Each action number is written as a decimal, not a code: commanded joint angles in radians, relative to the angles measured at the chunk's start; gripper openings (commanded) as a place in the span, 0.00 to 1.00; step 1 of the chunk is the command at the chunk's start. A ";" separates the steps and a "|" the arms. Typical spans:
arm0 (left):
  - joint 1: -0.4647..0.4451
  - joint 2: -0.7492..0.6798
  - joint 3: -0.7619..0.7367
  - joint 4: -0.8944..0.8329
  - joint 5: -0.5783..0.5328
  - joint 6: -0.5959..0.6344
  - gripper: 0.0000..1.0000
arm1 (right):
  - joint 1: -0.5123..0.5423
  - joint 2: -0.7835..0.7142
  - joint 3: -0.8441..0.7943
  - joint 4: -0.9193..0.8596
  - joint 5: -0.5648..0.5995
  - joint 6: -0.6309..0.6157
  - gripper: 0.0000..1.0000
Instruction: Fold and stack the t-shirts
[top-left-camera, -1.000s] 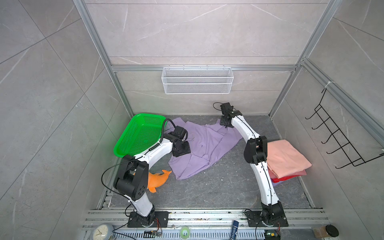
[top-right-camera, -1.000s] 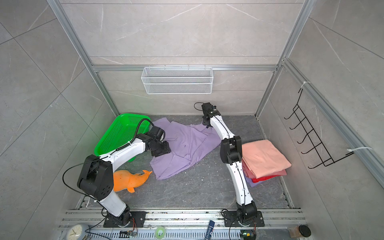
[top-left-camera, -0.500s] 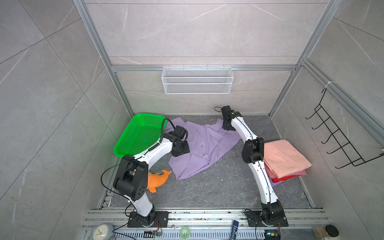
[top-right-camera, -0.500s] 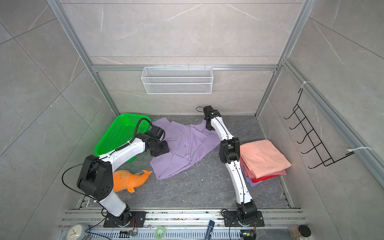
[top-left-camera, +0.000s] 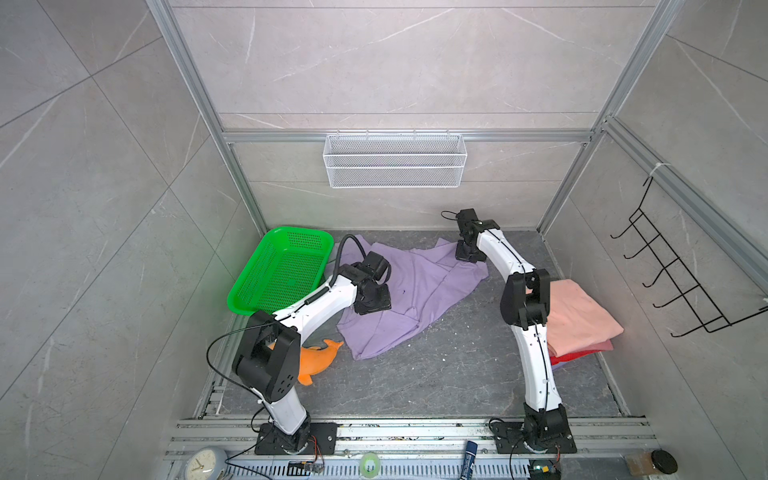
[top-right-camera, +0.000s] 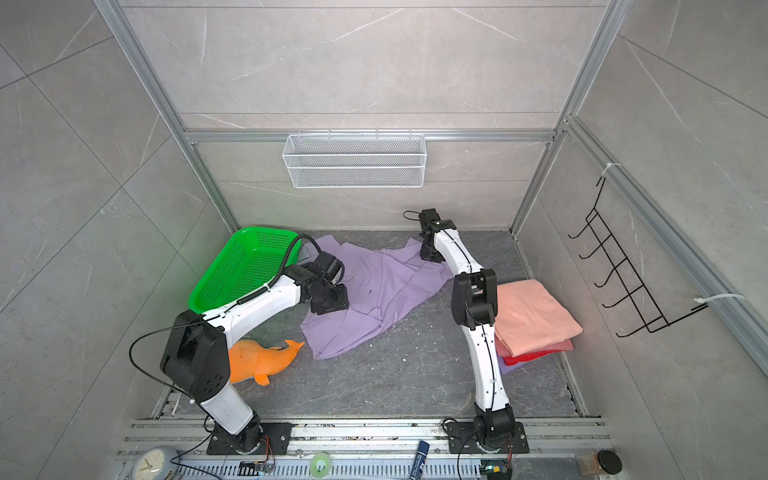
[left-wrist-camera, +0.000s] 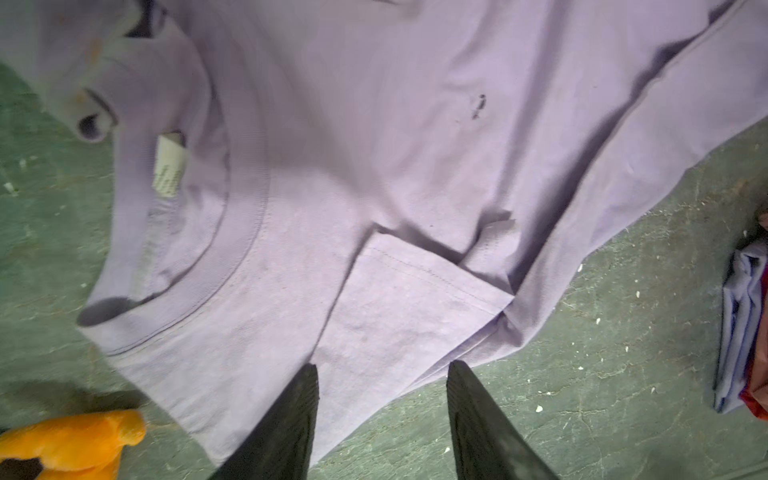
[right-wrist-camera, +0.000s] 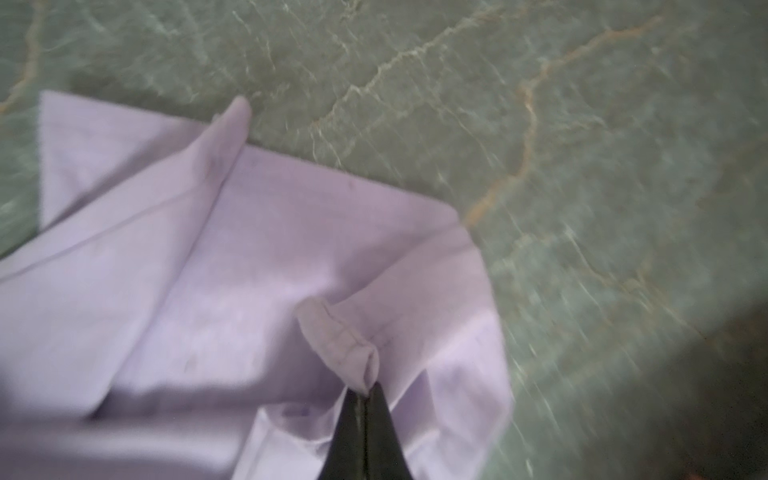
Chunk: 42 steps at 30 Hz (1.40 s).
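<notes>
Right claw (right-wrist-camera: 365, 395) pinched shut on a rolled hem of the lilac t-shirt (top-left-camera: 415, 291), which I see rumpled across the surface (top-left-camera: 436, 374). Left claw (left-wrist-camera: 382, 370) half open over its sleeve edge, gripping nothing. Folded stack (top-left-camera: 582, 316) beside right arm

Dolphin (top-left-camera: 318, 359) half behind left arm (top-left-camera: 324, 306), folded stack (top-left-camera: 582, 313) partly behind right arm (top-left-camera: 536, 365)

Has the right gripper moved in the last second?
Yes, slightly. The right gripper has slid rightward in both top views, from below the wire basket's right end to just past it, pinching the lilac shirt.
</notes>
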 joint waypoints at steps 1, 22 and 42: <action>-0.030 0.062 0.039 -0.029 -0.013 0.035 0.53 | -0.007 -0.166 -0.157 0.093 -0.062 0.038 0.00; -0.034 0.301 0.124 0.063 -0.082 -0.022 0.45 | -0.079 -0.513 -0.652 0.247 -0.157 0.081 0.04; -0.021 0.250 0.074 0.097 -0.053 -0.073 0.11 | -0.099 -0.519 -0.649 0.257 -0.179 0.075 0.03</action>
